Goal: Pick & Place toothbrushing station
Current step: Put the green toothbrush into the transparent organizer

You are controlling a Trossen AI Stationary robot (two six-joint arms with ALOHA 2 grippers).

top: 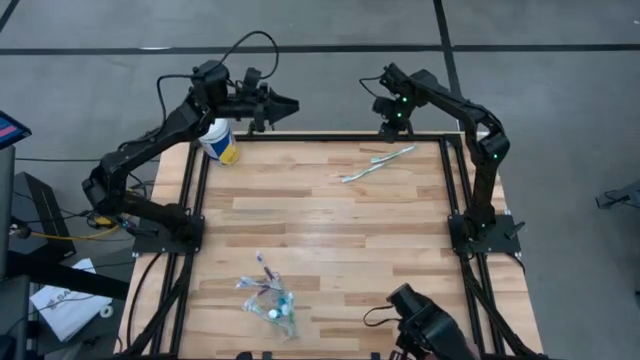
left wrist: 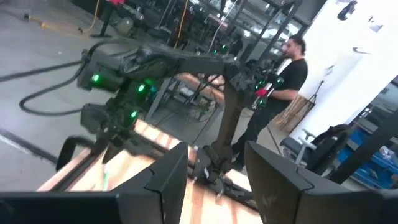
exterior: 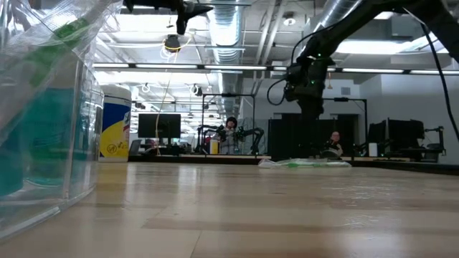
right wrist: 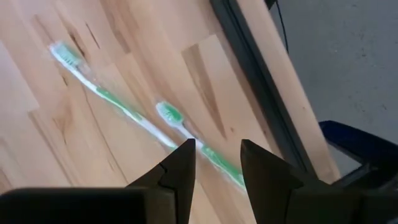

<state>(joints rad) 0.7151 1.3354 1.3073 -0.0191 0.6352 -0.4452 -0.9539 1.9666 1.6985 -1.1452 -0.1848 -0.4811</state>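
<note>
Currently approach step: right jaws parted, empty, above two slim green-and-white toothbrushes at far desk edge. Clear plastic holder well apart, near edge. Next: descend, close on one brush. Left jaws apparently parted, raised beyond far edge.

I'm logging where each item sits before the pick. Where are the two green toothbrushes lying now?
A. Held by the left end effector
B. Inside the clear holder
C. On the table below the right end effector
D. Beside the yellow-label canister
C: the high view shows the green toothbrushes flat on the table, with the open right end effector over them and the clear holder far off.
</note>
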